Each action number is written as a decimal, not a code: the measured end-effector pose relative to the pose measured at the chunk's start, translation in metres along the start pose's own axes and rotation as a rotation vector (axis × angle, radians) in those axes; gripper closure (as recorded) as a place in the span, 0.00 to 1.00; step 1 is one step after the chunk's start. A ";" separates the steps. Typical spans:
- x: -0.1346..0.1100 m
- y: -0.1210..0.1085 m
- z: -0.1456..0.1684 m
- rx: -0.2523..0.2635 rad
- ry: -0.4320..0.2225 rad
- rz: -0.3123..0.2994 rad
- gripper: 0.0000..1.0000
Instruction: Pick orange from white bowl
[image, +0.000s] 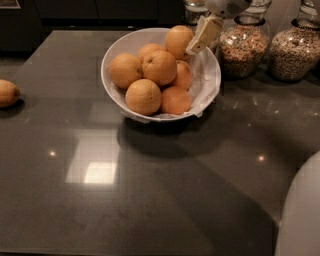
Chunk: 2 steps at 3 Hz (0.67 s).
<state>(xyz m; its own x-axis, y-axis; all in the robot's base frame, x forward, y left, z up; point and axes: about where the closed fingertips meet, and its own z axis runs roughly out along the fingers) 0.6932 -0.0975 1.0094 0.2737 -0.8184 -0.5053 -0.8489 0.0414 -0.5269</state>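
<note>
One orange (176, 37) beside tool (187, 46), atop pile in white bowl (111, 56)

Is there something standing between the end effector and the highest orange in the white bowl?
Nothing visible does. The end effector is directly beside the right side of the topmost orange, over the back of the white bowl. The glass jars stand behind it, not between them.

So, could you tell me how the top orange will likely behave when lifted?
Whole and plump, the orange is probably firm and fairly heavy. Being round, it could roll from a loose grip. It tops the other oranges in the bowl, so they may shift. The gripper is just right of it.
</note>
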 end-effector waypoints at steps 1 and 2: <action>-0.001 -0.001 0.000 -0.006 -0.010 -0.003 0.24; -0.003 0.001 0.004 -0.030 -0.035 0.004 0.41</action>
<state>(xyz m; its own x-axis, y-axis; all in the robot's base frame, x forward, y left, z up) 0.6937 -0.0926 1.0073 0.2854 -0.7974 -0.5317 -0.8630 0.0276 -0.5045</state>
